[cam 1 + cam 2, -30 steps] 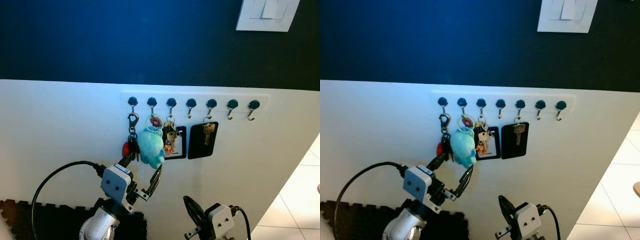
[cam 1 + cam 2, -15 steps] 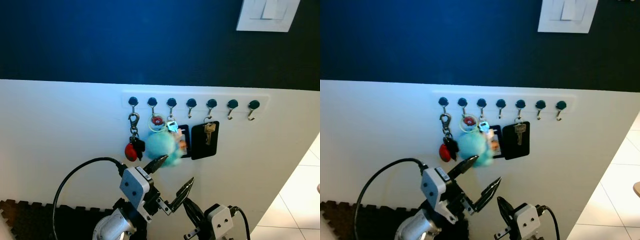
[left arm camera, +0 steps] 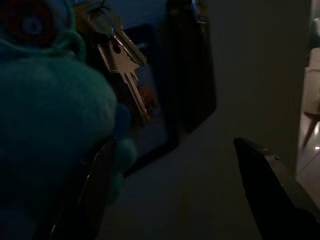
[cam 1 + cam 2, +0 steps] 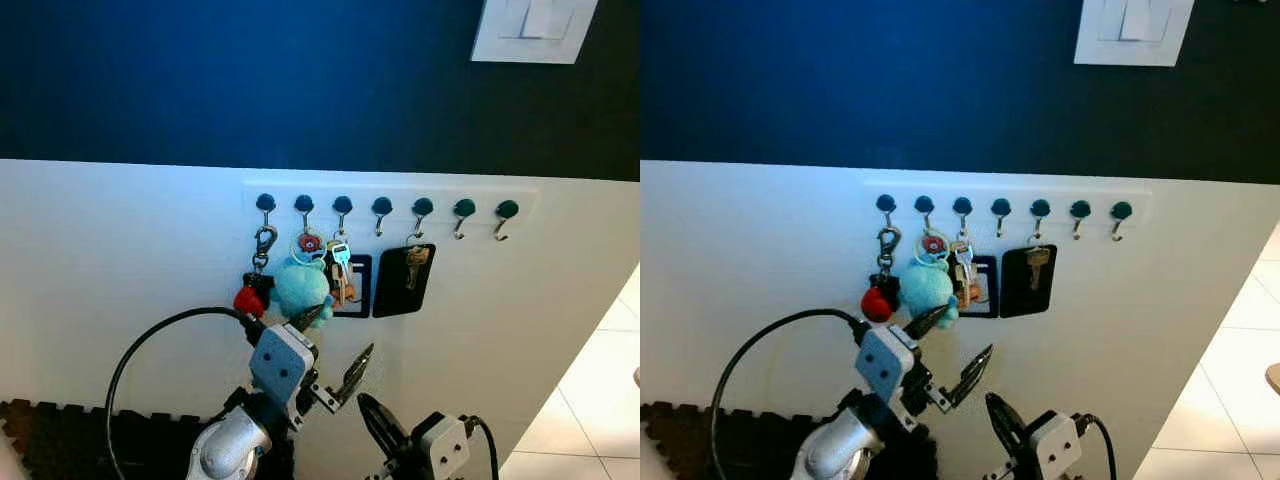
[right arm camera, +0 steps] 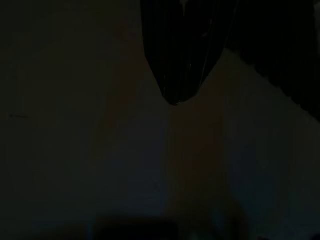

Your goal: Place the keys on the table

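Observation:
A bunch of keys (image 4: 340,268) with a teal plush charm (image 4: 300,287) hangs from a hook on the white key rack (image 4: 390,203). In the left wrist view the plush (image 3: 45,115) is close up, with a silver key (image 3: 125,65) beside it. My left gripper (image 4: 335,340) is open just below the plush, its upper fingertip (image 4: 308,317) at the plush's lower edge and the other finger out to the right. My right gripper (image 4: 378,422) hangs low, fingers together.
A red charm on a clip (image 4: 248,298) hangs left of the plush. Two black card holders (image 4: 404,282) hang to the right, one carrying a key. Several hooks on the right are bare. A light switch (image 4: 535,28) sits high on the dark wall. Dark floor mat (image 4: 60,440) lower left.
My left gripper moved right from beside the plush to under it, staying open. The plush swung right, blurred, then settled back to the left.

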{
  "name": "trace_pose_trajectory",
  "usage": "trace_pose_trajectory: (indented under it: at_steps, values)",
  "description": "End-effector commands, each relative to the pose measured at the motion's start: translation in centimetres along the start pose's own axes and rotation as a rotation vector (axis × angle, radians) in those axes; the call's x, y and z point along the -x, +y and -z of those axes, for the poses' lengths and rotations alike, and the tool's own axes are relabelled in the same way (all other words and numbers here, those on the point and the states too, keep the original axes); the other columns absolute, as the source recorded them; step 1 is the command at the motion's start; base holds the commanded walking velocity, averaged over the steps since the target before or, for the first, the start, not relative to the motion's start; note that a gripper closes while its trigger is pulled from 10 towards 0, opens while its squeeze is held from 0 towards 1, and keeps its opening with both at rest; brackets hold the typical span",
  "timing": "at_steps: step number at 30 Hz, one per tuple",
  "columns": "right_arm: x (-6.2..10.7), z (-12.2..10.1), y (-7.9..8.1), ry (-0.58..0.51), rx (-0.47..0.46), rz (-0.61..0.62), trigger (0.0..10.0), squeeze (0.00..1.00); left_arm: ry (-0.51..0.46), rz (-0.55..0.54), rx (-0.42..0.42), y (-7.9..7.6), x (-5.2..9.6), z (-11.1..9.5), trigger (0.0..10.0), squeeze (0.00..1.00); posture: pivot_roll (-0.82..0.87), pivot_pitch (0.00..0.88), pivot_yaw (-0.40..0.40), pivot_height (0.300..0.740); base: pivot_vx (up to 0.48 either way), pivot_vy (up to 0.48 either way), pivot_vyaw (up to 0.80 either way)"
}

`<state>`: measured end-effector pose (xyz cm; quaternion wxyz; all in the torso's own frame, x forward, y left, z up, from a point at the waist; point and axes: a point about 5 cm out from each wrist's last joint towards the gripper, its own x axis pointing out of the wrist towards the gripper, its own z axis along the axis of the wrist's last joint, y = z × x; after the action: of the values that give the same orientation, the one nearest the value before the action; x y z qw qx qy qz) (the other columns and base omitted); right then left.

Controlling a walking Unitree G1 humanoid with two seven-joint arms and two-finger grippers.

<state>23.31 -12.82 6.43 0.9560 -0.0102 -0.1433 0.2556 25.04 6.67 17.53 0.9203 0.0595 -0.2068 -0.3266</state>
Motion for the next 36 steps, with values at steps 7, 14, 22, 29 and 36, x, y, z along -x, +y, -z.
trace_pose_trajectory:
  at_steps: [7,14,22,29,36]
  values:
    - [0.0,-0.2,0.2,0.003,0.003,-0.014,10.0,0.0,-0.016,-0.17,-0.085,2.0,0.4,-0.2,10.0,0.0,0.06,0.052,0.01,0.74,0.0,0.0,0.0]
    - [0.1,-0.2,0.1,0.007,0.009,-0.012,10.0,0.0,-0.121,-0.218,-0.102,2.5,1.0,-1.6,10.0,0.0,0.06,0.051,0.009,0.74,0.0,0.0,0.0]
    - [0.1,-0.2,0.1,0.016,0.015,-0.008,10.0,0.0,-0.125,-0.073,-0.001,0.5,0.8,-1.5,10.0,0.0,0.06,0.051,0.01,0.74,0.0,0.0,0.0]
    - [0.1,-0.2,0.0,0.017,0.019,-0.003,10.0,0.0,-0.143,-0.074,-0.005,0.4,0.7,-1.6,10.0,0.0,0.06,0.051,0.013,0.74,0.0,0.0,0.0]
    - [0.2,-0.1,0.0,0.021,0.021,0.003,10.0,0.0,-0.145,-0.194,-0.089,2.0,0.7,-1.9,10.0,0.0,0.06,0.053,0.012,0.74,0.0,0.0,0.0]
